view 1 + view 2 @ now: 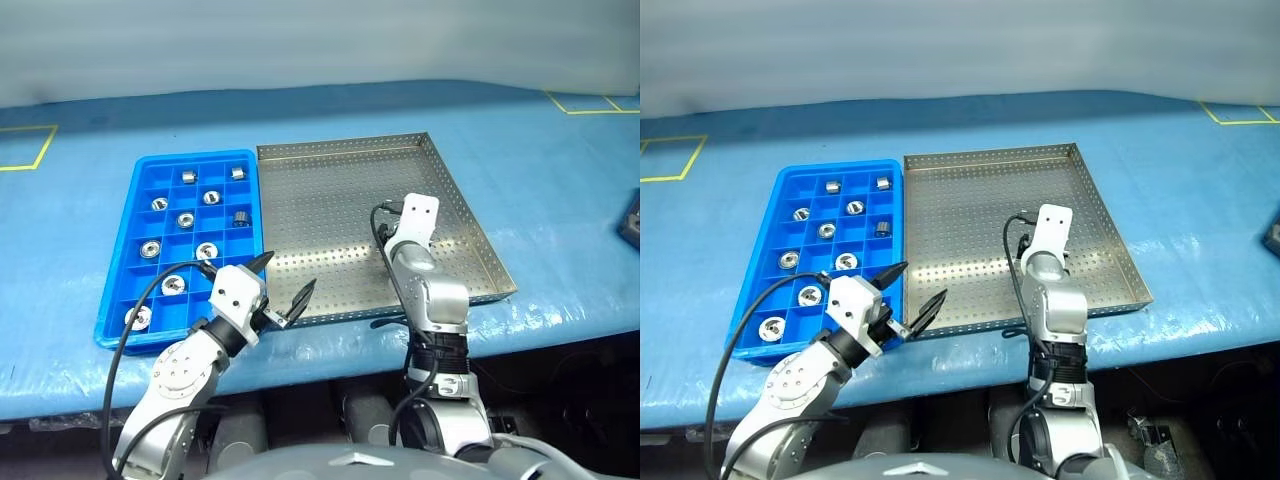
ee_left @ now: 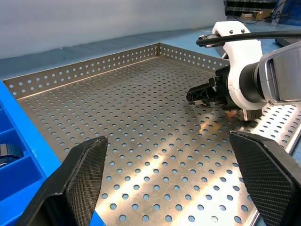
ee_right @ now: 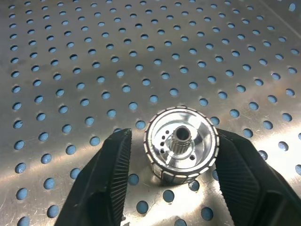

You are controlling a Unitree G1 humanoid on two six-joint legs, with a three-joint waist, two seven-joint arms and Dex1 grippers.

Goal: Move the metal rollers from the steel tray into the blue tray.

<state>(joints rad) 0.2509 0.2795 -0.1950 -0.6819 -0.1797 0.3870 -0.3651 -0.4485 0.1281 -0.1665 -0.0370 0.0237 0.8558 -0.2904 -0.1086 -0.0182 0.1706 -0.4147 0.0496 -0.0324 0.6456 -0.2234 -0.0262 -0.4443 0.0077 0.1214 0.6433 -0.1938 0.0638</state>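
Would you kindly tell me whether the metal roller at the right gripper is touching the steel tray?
Touching: the right wrist view shows the metal roller sitting on the steel tray's perforated floor, no gap beneath.

This looks like a workshop or a robot test bench set up for sorting parts. A long worktop [image 1: 560, 180] is covered with blue sheeting that wrinkles at the front edge, and yellow tape [image 1: 30, 150] marks out squares on it. A perforated steel tray [image 1: 470, 215] sits beside a blue plastic tray [image 1: 115, 300] whose grid of small compartments holds shiny machined metal rollers [image 1: 186, 220], one to a cell. Behind the worktop runs a plain pale wall [image 1: 320, 40]. A dark object [image 1: 632, 220] lies at the worktop's far right edge.
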